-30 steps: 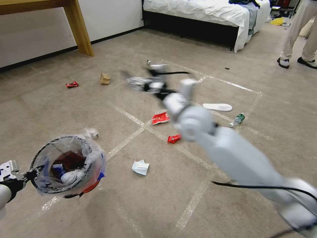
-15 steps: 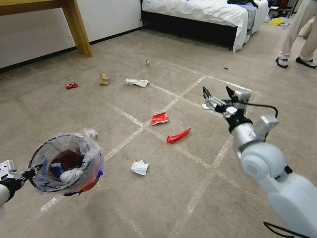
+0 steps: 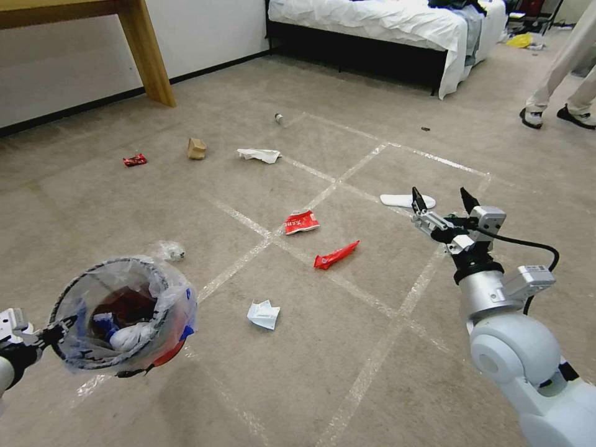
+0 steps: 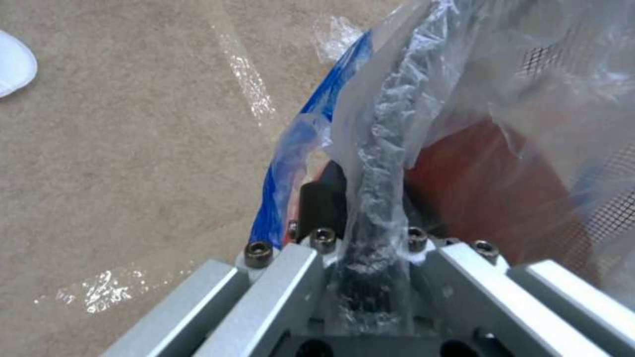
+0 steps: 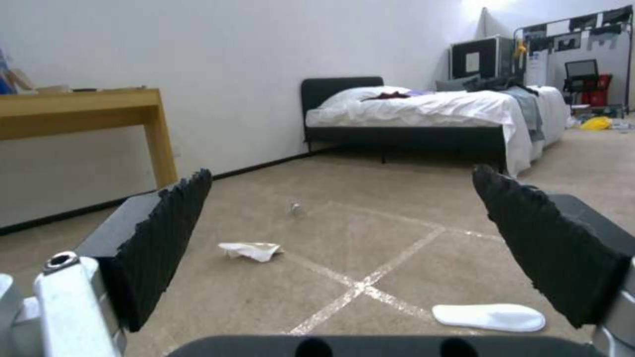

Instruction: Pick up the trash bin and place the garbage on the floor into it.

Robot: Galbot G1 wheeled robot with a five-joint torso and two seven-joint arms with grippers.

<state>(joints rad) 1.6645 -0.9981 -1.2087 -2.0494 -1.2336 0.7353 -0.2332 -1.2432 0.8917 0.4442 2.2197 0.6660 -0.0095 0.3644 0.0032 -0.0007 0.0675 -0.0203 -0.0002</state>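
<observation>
A bedroom is shown: a black-framed bed [image 3: 385, 31] with white bedding is set against the far wall. A wooden table [image 3: 139, 43] is placed well left of the bed, and beige carpet [image 3: 347, 347] is spread before it.

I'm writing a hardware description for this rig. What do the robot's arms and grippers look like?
The right arm is glossy white with a rounded joint, a silver metal wrist and a black cable looping beside it. The right gripper has black, ridged, pointed fingers on a grey metal frame. The left gripper has silver metal links with dark bolt heads.
</observation>
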